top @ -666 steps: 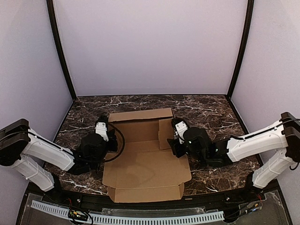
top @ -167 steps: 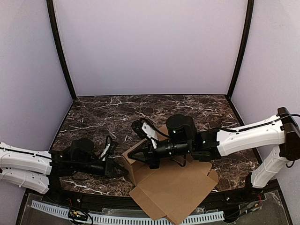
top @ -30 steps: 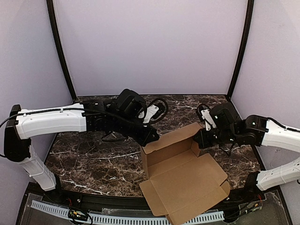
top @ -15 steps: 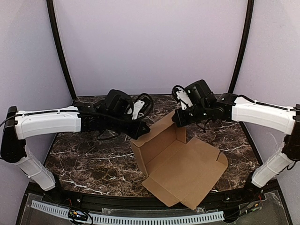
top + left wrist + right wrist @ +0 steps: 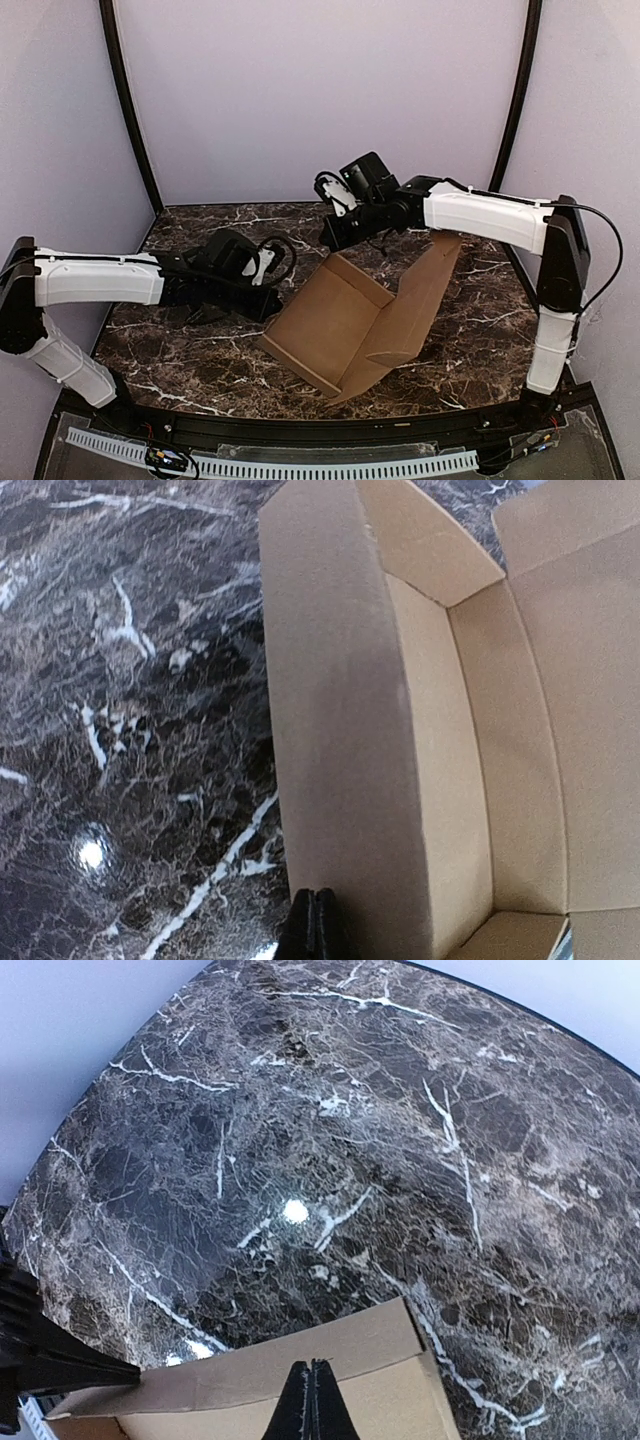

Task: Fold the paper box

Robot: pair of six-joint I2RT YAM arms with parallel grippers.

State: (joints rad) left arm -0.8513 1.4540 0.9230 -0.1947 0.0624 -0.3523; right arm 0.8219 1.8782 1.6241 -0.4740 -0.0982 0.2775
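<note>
Midway, we see the paper box (image 5: 345, 325) tipped on edge near the surface's (image 5: 200, 350) front edge, the closed left end effector (image 5: 272, 305) at its outer wall and the closed right end effector (image 5: 328, 240) by its top rim, apparently propping rather than gripping it.

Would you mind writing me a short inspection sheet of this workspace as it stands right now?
Surface: dark marbled table, with glare spots.
Job's things: paper box, brown, partly folded, tilted, lid panel open.
Clutter: nothing seen.
Grippers: left gripper shut, beside the box's long wall; right gripper shut, at a wall's top edge; no cardboard seen between either one's fingers.
Cables: black cable loop at the left wrist; thin black cable arcing beside the right arm's upright link.
Surroundings: lilac walls, black corner posts.
</note>
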